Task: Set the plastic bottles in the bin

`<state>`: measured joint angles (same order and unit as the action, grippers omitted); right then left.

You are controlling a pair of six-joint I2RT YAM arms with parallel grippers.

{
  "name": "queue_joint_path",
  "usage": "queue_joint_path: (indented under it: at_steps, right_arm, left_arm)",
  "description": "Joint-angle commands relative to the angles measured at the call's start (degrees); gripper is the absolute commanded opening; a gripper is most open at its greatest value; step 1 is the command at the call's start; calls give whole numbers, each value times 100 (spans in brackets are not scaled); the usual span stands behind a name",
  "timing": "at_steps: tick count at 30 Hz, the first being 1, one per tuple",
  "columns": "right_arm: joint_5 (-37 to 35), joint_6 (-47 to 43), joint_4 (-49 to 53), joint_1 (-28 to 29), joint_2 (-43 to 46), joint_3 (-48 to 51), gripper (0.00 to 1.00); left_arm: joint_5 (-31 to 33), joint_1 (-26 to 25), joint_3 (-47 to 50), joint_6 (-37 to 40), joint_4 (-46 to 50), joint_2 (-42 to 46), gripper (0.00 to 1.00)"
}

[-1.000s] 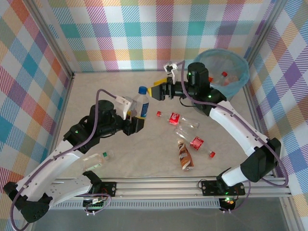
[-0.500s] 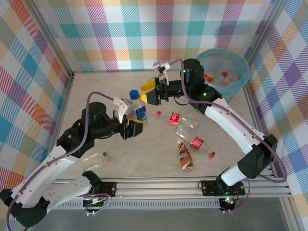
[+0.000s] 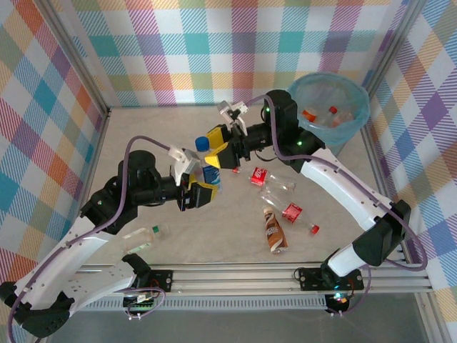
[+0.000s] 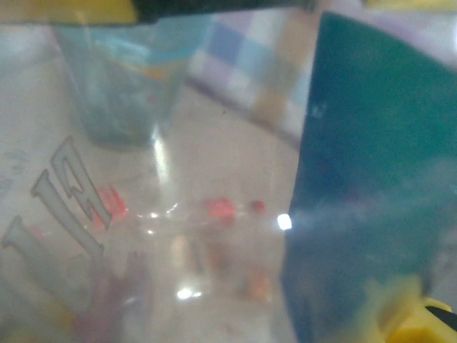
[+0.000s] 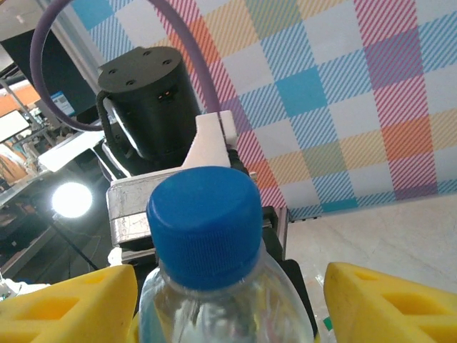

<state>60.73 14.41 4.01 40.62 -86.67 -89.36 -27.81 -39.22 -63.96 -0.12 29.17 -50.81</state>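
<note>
Bottle (image 5: 206, 214) now between fingers (image 5: 71, 304) of right hand (image 5: 228, 293), earlier short of it.

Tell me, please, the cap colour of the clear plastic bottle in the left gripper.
Blue cap, clearest in the right wrist view.

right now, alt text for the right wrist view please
A clear bottle with a blue cap stands close up between the two yellow fingers of the right gripper, which flank it with gaps at the cap. Behind it are the left arm's black wrist and a plaid wall.
</note>
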Motion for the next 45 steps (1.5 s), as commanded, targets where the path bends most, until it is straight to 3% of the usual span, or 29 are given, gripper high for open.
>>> queue_joint_path:
  at_steps: [1, 11, 21, 25, 36, 45]
  right_arm:
    - [65, -359, 71, 68, 248, -195, 67]
    - [-137, -545, 440, 77, 440, -125, 55]
    - [-686, -125, 67, 83, 641, 80, 61]
    - [-325, -138, 159, 85, 459, -180, 49]
    - [-112, -116, 472, 82, 266, -287, 49]
    - [-193, -84, 570, 86, 71, -411, 42]
  left_arm:
    - [-435, 29, -277, 197, 220, -76, 53]
    - [-644, 29, -462, 72, 476, -169, 53]
    - [-912, 20, -382, -11, 522, -166, 54]
    - [-984, 20, -327, -101, 400, -206, 54]
    - [-943, 20, -352, -58, 511, -198, 54]
    - [-965, 20, -521, 135, 711, -324, 54]
